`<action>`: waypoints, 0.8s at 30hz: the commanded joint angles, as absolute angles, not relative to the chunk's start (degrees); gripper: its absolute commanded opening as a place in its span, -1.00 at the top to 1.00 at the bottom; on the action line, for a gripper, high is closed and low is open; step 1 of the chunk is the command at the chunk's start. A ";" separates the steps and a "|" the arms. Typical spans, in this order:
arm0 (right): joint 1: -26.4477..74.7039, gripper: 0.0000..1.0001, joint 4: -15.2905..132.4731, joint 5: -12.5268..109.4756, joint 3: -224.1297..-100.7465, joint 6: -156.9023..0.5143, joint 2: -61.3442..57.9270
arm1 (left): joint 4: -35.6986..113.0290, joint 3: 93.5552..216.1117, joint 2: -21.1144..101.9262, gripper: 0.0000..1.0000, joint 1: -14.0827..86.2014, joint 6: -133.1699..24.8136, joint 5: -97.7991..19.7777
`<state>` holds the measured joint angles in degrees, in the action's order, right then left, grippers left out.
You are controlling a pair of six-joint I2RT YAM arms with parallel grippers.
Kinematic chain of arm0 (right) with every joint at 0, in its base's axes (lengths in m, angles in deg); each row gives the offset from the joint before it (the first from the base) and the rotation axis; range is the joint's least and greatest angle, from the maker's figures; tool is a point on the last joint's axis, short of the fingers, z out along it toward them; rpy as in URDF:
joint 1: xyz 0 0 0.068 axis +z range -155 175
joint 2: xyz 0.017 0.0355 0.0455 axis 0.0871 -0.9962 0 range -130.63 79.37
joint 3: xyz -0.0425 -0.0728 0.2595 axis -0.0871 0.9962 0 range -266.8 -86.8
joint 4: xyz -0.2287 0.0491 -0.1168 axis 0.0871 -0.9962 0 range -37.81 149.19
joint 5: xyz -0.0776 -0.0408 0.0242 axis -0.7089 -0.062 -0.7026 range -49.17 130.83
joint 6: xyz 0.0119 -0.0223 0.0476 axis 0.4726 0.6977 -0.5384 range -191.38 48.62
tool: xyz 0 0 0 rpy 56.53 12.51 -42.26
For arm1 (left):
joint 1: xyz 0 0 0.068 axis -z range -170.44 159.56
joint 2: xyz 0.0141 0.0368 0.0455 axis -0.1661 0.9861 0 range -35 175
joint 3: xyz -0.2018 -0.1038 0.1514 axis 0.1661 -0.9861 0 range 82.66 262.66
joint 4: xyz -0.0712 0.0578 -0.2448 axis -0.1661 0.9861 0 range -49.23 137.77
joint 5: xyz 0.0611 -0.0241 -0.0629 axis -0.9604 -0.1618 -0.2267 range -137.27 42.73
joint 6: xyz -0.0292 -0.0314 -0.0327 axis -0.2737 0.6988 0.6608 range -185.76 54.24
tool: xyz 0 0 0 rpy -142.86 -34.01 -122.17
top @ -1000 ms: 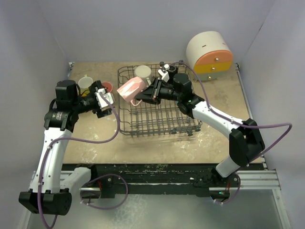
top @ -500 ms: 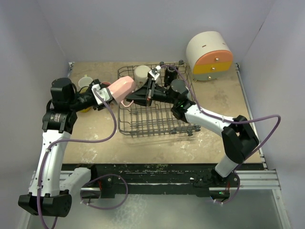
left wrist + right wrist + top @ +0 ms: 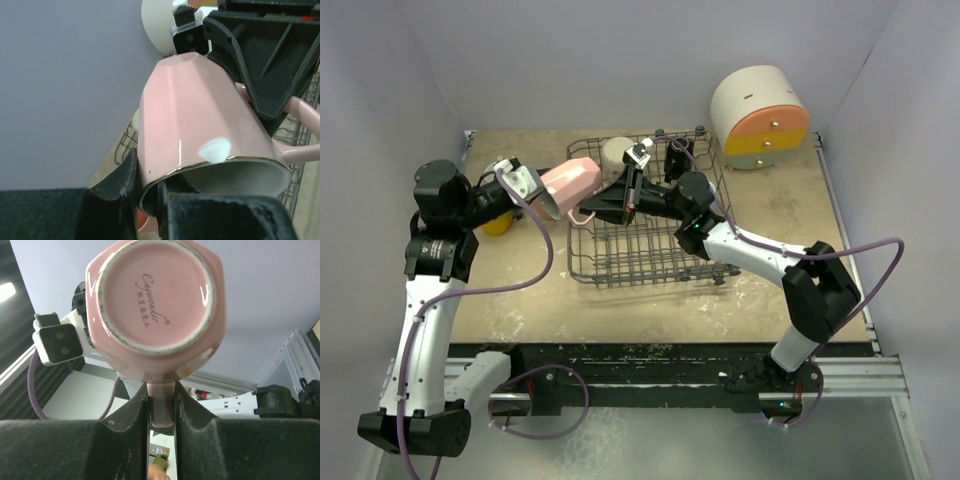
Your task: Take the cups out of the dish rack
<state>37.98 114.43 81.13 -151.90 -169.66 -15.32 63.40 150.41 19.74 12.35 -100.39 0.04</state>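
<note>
A pink mug (image 3: 570, 182) hangs on its side in the air over the left edge of the dish rack (image 3: 650, 250), held from both ends. My left gripper (image 3: 542, 195) is shut on its gold-edged rim (image 3: 165, 172), one finger inside the mouth and one outside. My right gripper (image 3: 595, 208) is shut on the mug's handle (image 3: 161, 402), with the mug's base (image 3: 155, 305) facing its camera. A cream cup (image 3: 617, 152) and a black cup (image 3: 680, 152) stand at the back of the rack. An orange-yellow cup (image 3: 498, 222) sits on the table under the left arm.
A round white container with orange and yellow drawers (image 3: 760, 115) stands at the back right. Pale grey walls close in the table on three sides. The right arm stretches across the rack from the right.
The right arm carried the pink mug leftward past the rack's edge. The left gripper swung up to meet it and closed from open onto the mug's rim.
</note>
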 commanded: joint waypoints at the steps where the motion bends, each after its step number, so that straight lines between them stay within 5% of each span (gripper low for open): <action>1: 39.49 0.67 124.22 81.89 -154.99 -172.00 -13.97 | 60.48 151.25 19.07 1.00 12.72 -99.85 0.70; 4: 38.06 0.27 119.67 83.85 -154.69 -168.02 -13.01 | 63.55 151.71 19.82 1.00 12.72 -101.69 -0.18; 10: 31.65 -0.98 94.46 79.93 -153.55 -149.10 -5.79 | 75.26 155.98 27.06 1.00 12.73 -104.52 -16.26; 15: 25.80 -1.00 63.83 70.48 -157.93 -129.01 -0.44 | 81.42 156.63 30.86 1.00 12.64 -108.32 -29.62; 24: 16.14 -0.99 51.67 68.04 -157.51 -118.26 3.42 | 90.84 159.62 38.20 1.00 12.55 -111.82 -43.44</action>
<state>18.49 59.11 68.58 -156.32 -125.53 2.91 89.80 154.98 35.96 12.67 -109.50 -36.51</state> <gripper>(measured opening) 0.998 0.166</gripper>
